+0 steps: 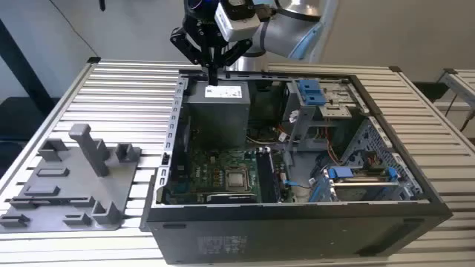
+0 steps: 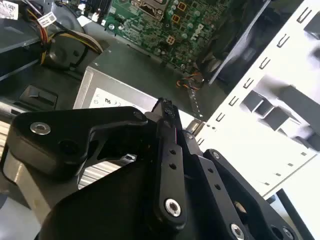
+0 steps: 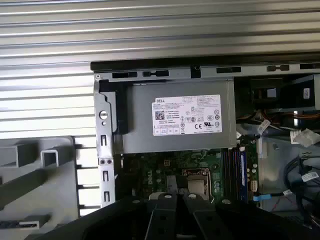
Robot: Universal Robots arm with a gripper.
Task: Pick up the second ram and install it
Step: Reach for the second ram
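In the exterior view, you see the gripper [image 1: 213, 73] hanging at the top middle of the frame. It is just above the rear edge of the open computer case [image 1: 297, 228] and over the grey power supply [image 1: 215, 105]. The same view gives you the whole grey tray [image 1: 78, 197] at the lower left, lying on the ribbed worktop [image 1: 126, 89] beside the case, with its tall post [image 1: 89, 147] upright.

The second wrist view adds the close look: the jaws are pressed together at the tips, and nothing is visible between them.

The first wrist view looks straight down on the power supply's labelled face. Below it, at the lower right of the frame, lie the long slot strips [image 3: 235, 165] next to the processor socket [image 3: 197, 182].

You cannot tell the second ram apart from those dark strips, so its place stays uncertain.

Count one arm, one case, one power supply, one processor socket, one tray and one tall post.
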